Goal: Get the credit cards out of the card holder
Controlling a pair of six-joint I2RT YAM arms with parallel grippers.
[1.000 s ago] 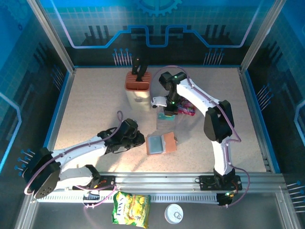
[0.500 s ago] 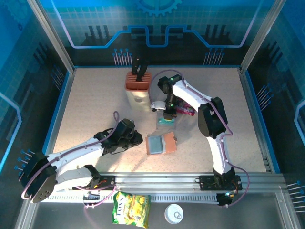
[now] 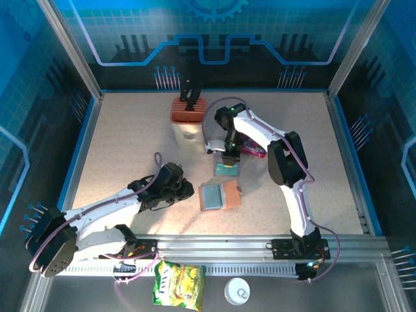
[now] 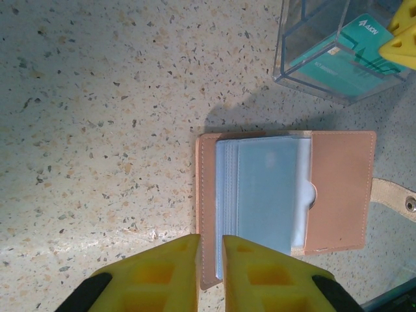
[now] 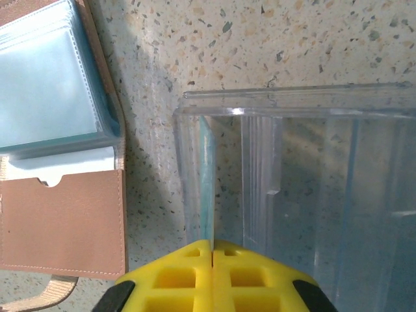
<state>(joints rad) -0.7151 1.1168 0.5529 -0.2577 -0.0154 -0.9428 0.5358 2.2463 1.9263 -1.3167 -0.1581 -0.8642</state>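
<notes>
- My right gripper [image 5: 212, 246] is fully closed. Its yellow fingers meet with no gap on the thin edge of a teal credit card [image 4: 351, 53].
- That card stands on edge inside the clear tray [image 5: 292, 109], close along one of its walls, with the right gripper directly above it.
- The tray sits around the middle of the table [image 3: 130, 143]. It is just beyond the card holder [image 3: 220, 195] and apart from it.
- The card holder lies flat and open on the table, a little nearer the near edge than the far one.
- From my left wrist camera I see its grey-blue sleeves stacked on the left half and the brown flap folded out to the right. A strap with a snap trails off beyond the flap.
- I cannot tell whether any cards are in those sleeves.
- My left gripper [image 4: 210, 242] is closed down to a narrow slit. The holder's brown left edge lines up with that slit from above, but it is not pinched there.
- The left arm lies low across the table from the near left corner and reaches the holder's left side.
- The knife block [image 3: 188, 118] stands toward the far edge, left of the right arm.
- A purple packet [image 3: 255, 150] lies just right of the tray, partly behind the right arm.
</notes>
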